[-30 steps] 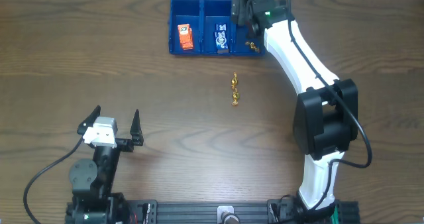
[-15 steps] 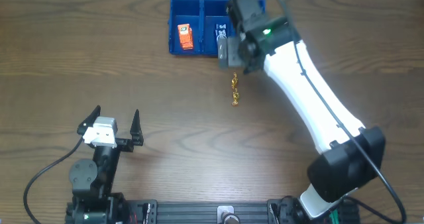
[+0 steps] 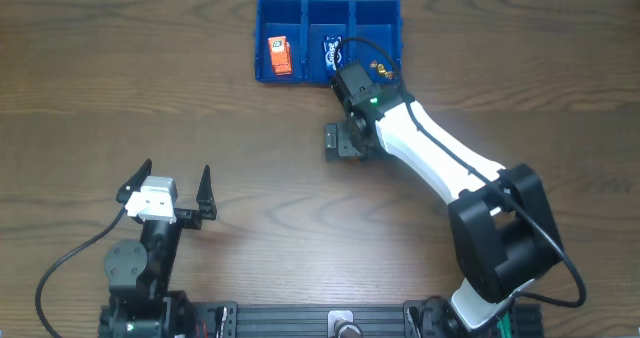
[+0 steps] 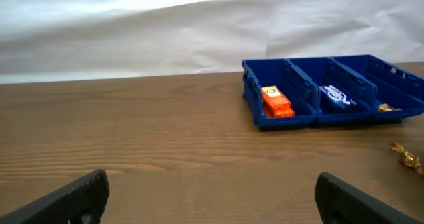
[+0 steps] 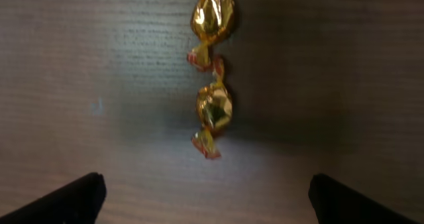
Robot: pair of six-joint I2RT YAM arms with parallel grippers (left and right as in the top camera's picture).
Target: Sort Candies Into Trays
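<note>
The blue three-compartment tray (image 3: 392, 18) stands at the table's far side. It holds an orange candy (image 3: 279, 56) on the left, a blue one (image 3: 333, 50) in the middle and a gold one (image 3: 383, 70) on the right. My right gripper (image 3: 345, 140) hangs just in front of the tray. In its wrist view it is open (image 5: 205, 197) straight above two gold-wrapped candies (image 5: 213, 108) (image 5: 212, 15) lying end to end on the wood, touching neither. My left gripper (image 3: 170, 188) stands open and empty near the front left, its wrist view facing the tray (image 4: 278, 121).
Bare wooden tabletop lies around the tray and between the arms. From the left wrist view one gold candy (image 4: 407, 159) lies on the table in front of the tray's right end. A white wall backs the table.
My right gripper has left the tray's right compartment, come back toward the front and lowered over the two gold candies. The left arm has not moved.
</note>
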